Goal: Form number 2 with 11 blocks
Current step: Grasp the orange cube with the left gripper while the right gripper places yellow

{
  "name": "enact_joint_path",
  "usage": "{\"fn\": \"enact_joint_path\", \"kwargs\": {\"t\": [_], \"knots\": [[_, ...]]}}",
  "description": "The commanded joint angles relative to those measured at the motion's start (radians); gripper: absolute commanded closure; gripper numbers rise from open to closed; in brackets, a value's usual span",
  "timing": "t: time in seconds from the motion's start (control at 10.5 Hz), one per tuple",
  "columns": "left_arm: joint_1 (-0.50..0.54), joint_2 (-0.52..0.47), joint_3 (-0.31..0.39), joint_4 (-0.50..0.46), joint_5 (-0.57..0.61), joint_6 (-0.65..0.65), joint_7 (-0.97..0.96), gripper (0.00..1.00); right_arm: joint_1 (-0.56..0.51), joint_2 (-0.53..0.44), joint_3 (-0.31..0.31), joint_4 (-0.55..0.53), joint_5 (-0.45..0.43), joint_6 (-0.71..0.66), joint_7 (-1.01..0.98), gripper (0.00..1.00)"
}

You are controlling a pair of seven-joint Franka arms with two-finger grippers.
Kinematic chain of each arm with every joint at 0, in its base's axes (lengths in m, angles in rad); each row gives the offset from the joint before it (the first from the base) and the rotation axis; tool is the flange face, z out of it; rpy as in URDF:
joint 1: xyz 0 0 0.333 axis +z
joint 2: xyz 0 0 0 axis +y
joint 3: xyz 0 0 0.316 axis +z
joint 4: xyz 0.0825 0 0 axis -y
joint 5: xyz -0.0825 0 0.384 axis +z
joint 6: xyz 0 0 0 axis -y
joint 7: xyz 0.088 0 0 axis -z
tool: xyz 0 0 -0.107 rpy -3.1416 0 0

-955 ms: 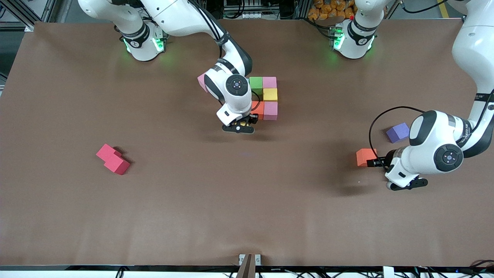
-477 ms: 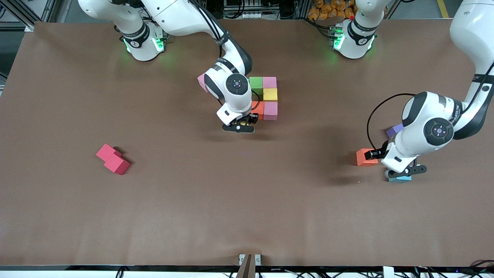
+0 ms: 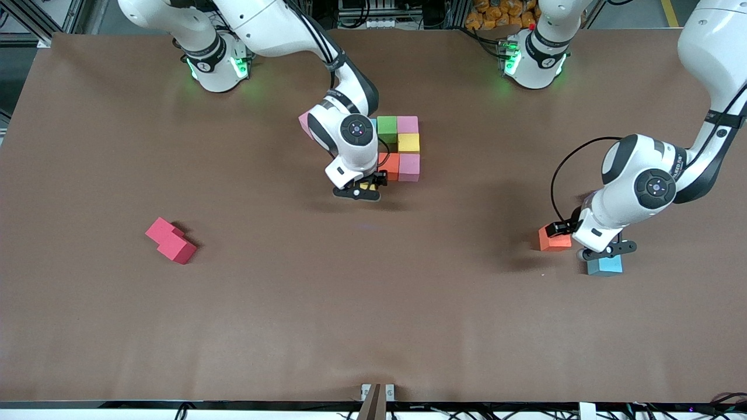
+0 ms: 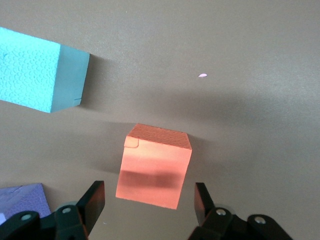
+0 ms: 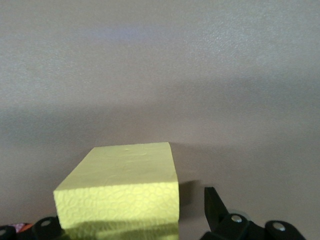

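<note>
Light, soft foam, best pinched on flat opposite faces: right gripper (image 3: 366, 188) fingers apart around yellow block (image 5: 122, 192) beside the half-built number 2 (image 3: 399, 148); left gripper (image 4: 150, 205) spread astride orange block (image 4: 155, 167), well apart from it.

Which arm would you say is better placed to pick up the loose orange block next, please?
The left. Its pincer hangs open right above the orange block at its end of the table, fingers either side of it. The right pincer is at the number 2, over a yellow block.
</note>
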Motion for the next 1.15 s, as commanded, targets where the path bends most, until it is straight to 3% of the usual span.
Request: {"fn": "enact_joint_path", "kwargs": {"t": [0.0, 0.38, 0.76, 1.05], "knots": [[0.008, -0.011, -0.009, -0.020, 0.033, 0.014, -0.035, 0.19, 0.005, -0.013, -0.006, 0.001, -0.005, 0.000, 0.054, 0.00], [0.008, 0.021, -0.006, -0.020, 0.036, 0.024, -0.035, 0.19, 0.003, -0.031, -0.003, 0.014, 0.001, -0.002, 0.098, 0.00], [0.004, 0.083, -0.001, 0.006, 0.157, 0.027, -0.055, 0.19, -0.018, -0.083, -0.004, 0.014, 0.001, -0.015, 0.078, 0.00], [0.001, 0.130, 0.001, 0.031, 0.178, 0.028, -0.081, 0.19, -0.101, -0.137, -0.007, 0.014, -0.010, -0.043, -0.085, 0.00]]}}
